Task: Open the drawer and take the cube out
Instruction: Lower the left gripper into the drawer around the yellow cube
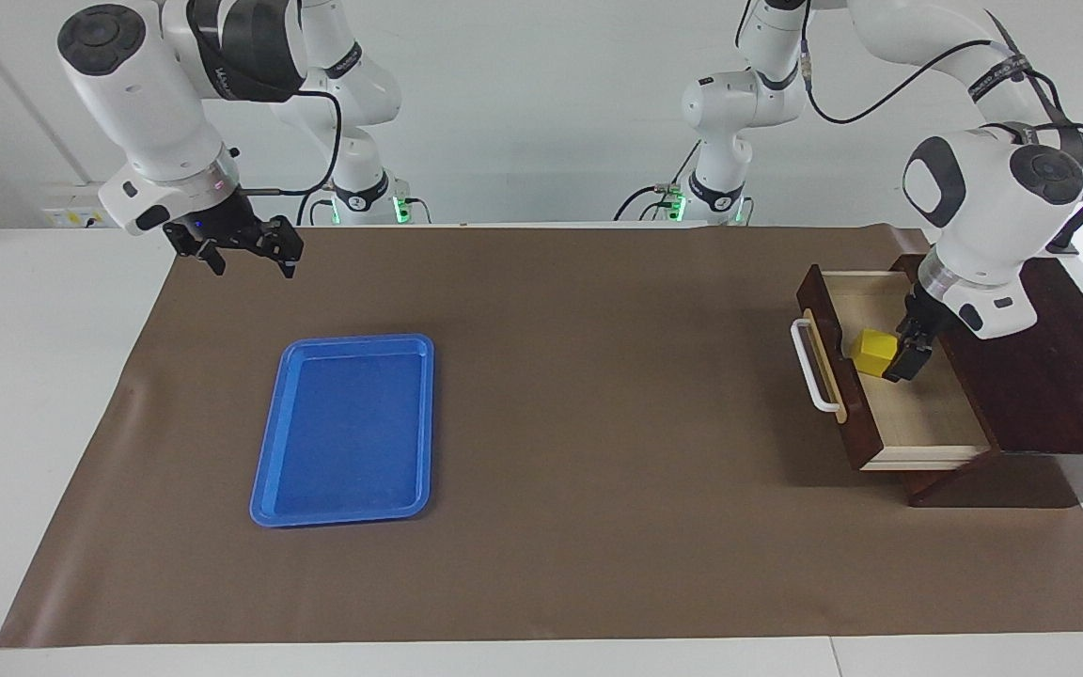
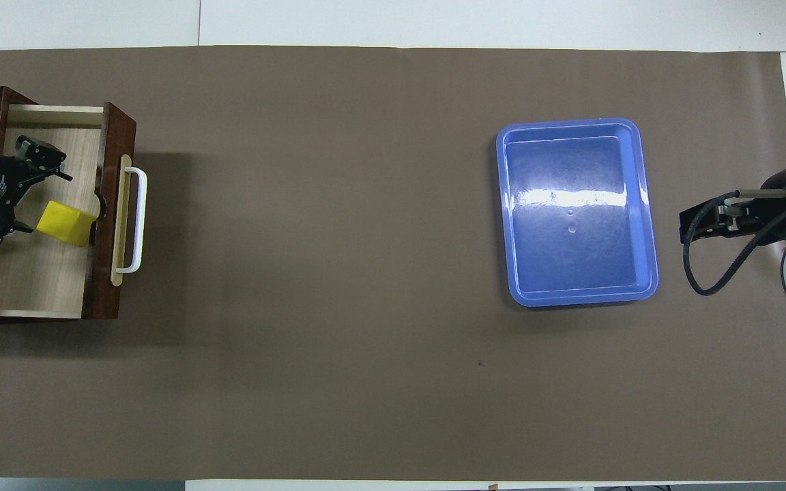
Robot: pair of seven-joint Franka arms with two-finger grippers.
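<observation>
The dark brown drawer (image 1: 850,425) stands pulled open at the left arm's end of the table, its white bar handle (image 1: 810,368) facing the middle of the mat. The yellow cube (image 1: 873,351) lies on the pale wood floor inside, against the drawer's front wall; it also shows in the overhead view (image 2: 65,224). My left gripper (image 1: 907,348) reaches down into the open drawer with its fingers apart, right beside the cube on the cabinet's side. Whether a finger touches the cube I cannot tell. My right gripper (image 1: 253,265) hangs open and empty in the air, waiting.
The dark brown cabinet (image 1: 1059,376) that holds the drawer sits at the mat's edge. A flat blue tray (image 1: 346,430) lies on the brown mat toward the right arm's end, farther from the robots than the right gripper.
</observation>
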